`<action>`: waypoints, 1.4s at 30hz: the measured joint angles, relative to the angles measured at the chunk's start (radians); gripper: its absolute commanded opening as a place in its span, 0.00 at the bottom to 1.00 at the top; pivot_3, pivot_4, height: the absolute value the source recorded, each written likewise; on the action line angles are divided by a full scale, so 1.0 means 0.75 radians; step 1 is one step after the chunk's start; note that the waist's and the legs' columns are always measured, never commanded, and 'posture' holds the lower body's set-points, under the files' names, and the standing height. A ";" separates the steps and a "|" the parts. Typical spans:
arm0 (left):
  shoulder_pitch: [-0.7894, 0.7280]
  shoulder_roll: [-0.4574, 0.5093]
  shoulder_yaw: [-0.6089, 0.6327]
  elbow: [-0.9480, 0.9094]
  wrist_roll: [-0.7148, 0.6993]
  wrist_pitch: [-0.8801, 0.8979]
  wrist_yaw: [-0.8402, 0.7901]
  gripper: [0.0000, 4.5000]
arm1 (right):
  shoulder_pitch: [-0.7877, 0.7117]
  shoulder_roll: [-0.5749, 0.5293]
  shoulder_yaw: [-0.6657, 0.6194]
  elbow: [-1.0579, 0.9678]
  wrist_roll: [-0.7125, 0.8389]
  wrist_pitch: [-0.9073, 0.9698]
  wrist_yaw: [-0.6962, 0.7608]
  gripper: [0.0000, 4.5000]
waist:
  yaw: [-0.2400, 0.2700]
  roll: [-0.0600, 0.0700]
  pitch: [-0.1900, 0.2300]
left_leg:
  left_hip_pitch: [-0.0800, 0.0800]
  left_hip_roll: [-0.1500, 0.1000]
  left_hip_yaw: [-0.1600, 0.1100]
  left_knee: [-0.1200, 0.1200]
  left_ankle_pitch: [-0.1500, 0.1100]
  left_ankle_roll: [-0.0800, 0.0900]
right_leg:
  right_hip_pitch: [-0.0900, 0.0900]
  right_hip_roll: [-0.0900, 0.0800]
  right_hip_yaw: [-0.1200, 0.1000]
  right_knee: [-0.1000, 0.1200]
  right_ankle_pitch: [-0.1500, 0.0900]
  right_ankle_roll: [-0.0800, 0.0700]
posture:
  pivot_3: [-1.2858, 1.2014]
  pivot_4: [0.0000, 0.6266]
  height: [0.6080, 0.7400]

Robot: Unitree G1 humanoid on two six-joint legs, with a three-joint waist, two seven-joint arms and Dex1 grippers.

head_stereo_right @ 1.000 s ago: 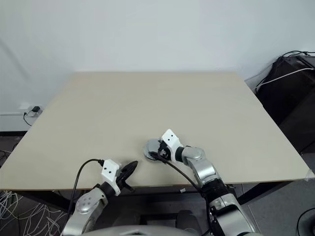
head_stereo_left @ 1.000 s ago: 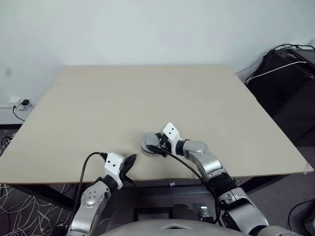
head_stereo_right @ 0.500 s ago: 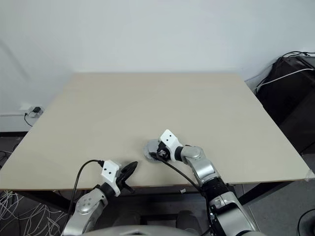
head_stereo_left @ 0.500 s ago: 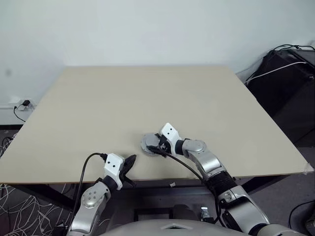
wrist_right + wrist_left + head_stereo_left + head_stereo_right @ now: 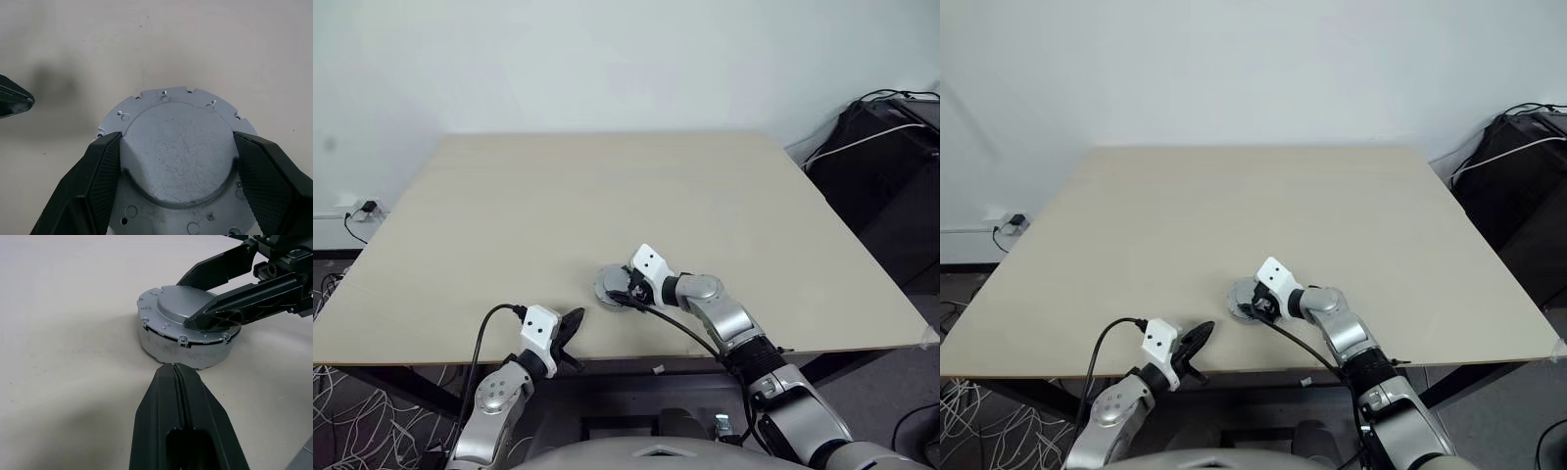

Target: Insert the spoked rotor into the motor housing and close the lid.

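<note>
Both fingers of the right gripper [image 5: 178, 171] press against opposite sides of the raised round dome at the centre of the lid [image 5: 178, 147], spread wide enough to span it. That lid is a flat silver-grey metal disc with a notched edge and small screw holes around its rim. It sits level on top of a short silver cylinder, the body of the motor housing [image 5: 166, 346], with a thin dark seam between the two. The housing's inside is hidden under the lid.

From the head camera, the right gripper [image 5: 628, 292] reaches in from the robot's right, angled down and toward the left, over the silver assembly. The assembly rests on the beige table [image 5: 607, 186], near the front edge and roughly midway across.

Closed tight, the left gripper [image 5: 177, 377] has its two black fingers pressed together with nothing between them. It points toward the housing from the robot's left, its tip just short of the cylinder's side wall and not touching it. From above, the left gripper [image 5: 570, 328] hovers at the table's front edge.

A wall socket [image 5: 359, 207] with a plugged cable sits low on the wall to the left.
</note>
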 measured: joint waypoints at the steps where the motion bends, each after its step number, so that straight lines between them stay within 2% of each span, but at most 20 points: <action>1: 0.000 -0.004 -0.002 0.000 0.000 0.001 0.000 0.00 | 0.000 0.000 -0.001 -0.001 0.002 0.004 0.002 0.72 | 0.000 0.000 0.000 | 0.000 0.000 0.000 0.000 0.000 0.000 | 0.000 0.000 0.000 0.000 0.000 0.000 | 0.52 0.00 1.00; 21: 0.001 -0.007 -0.005 -0.061 0.022 0.067 0.003 0.00 | -0.025 -0.019 0.025 -0.002 -0.014 0.046 0.004 0.72 | 0.008 0.001 -0.001 | 0.000 0.000 0.000 0.000 -0.001 -0.001 | 0.000 0.000 0.000 0.000 0.000 0.000 | 0.52 0.00 1.00; 25: 0.001 -0.010 -0.004 -0.061 0.021 0.066 0.002 0.00 | -0.036 -0.019 0.040 -0.002 -0.026 0.056 -0.006 0.72 | 0.008 0.002 -0.002 | 0.001 0.001 -0.001 0.000 -0.003 -0.006 | 0.000 0.000 0.000 0.000 -0.002 0.006 | 0.52 0.00 1.00; 30: -0.086 -0.060 0.043 -0.054 0.017 0.077 0.060 0.00 | -0.036 -0.019 0.040 -0.003 -0.026 0.057 -0.014 0.72 | 0.010 0.002 -0.002 | 0.001 0.001 -0.002 0.000 -0.003 -0.005 | 0.000 0.000 -0.001 0.001 -0.001 0.008 | 0.52 0.00 1.00; 36: -0.321 -0.125 0.232 -0.020 -0.141 0.371 0.201 0.00 | -0.033 -0.018 0.042 -0.008 -0.025 0.058 -0.018 0.72 | 0.008 0.001 -0.003 | 0.001 -0.003 -0.003 0.002 0.002 0.001 | 0.002 0.003 -0.003 0.000 0.000 0.010 | 0.52 0.00 1.00; 42: -0.470 -0.120 0.334 0.014 -0.414 0.744 0.117 0.00 | -0.029 -0.017 0.042 -0.018 -0.025 0.060 -0.021 0.72 | 0.005 0.000 -0.002 | 0.001 -0.004 -0.003 0.003 0.002 0.000 | 0.003 0.003 -0.003 -0.001 0.000 0.010 | 0.52 0.00 1.00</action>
